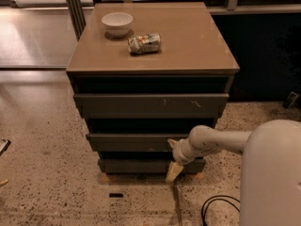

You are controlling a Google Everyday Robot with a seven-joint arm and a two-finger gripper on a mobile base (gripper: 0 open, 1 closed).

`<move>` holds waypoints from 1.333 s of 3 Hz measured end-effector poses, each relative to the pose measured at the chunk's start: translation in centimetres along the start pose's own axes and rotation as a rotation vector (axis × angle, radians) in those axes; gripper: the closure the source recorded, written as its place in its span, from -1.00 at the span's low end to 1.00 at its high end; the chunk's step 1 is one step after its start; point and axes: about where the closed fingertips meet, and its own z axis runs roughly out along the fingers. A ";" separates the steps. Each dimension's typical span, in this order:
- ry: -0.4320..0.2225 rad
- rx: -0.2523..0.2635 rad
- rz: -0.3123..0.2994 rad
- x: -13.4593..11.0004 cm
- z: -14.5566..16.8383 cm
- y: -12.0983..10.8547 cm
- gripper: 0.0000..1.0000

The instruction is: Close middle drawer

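The middle drawer (127, 142) is a plain dark grey-brown front in the brown cabinet, below the wider scratched front (150, 105) and above the lowest front (136, 165). It sits pushed in, roughly in line with the other fronts, and its tray is not visible. My gripper (172, 157) is at the right end of the middle drawer's front, touching it. One pale fingertip (171, 143) lies on the front and the other hangs down over the lowest front, so the gripper is open and holds nothing.
A white bowl (117, 22) and a crushed can (144, 43) lie on the cabinet top (188, 46). A black cable (214, 206) curls on the speckled floor by my white body (273, 173). A dark wall stands to the right.
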 end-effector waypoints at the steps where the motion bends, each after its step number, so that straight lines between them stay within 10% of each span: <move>1: 0.003 0.001 0.013 0.4 0.4 -0.4 -1.00; 4: -0.002 0.039 0.034 -0.2 0.8 -2.4 -1.00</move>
